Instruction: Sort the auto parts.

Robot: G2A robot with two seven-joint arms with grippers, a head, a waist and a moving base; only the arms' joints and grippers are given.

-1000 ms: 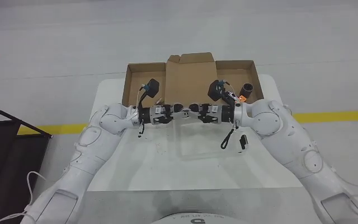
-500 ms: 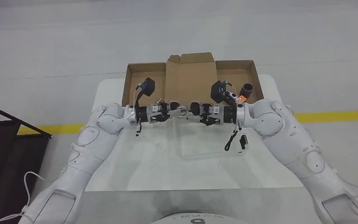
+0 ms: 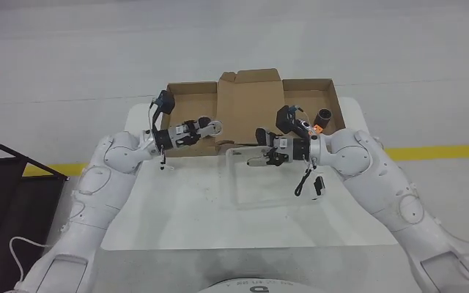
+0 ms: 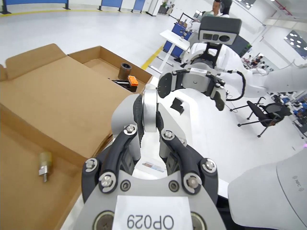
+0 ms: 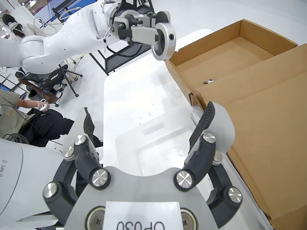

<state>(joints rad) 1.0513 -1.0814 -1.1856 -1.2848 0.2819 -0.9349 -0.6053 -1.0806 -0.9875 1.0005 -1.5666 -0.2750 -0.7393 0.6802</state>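
Note:
My left gripper (image 3: 212, 126) is shut on a silver metal ring (image 4: 150, 111), held in the air at the front edge of the cardboard box (image 3: 192, 88), by its left compartment. The ring (image 5: 164, 41) faces my right gripper (image 5: 148, 116), which stands open with nothing in it over the table's middle (image 3: 255, 155), a short gap away. A small metal fitting (image 4: 45, 166) lies in the left compartment. The right compartment holds a dark cylinder (image 3: 324, 116) and an orange and black part (image 3: 316, 127).
A clear plastic tray (image 3: 264, 179) lies on the white table below the grippers. A small black part (image 3: 318, 185) sits on the table near my right arm. A folded flap (image 3: 249, 102) covers the box's middle.
The two grippers were together at the table's middle. The right one has opened, and my left arm has drawn back to the left with the ring.

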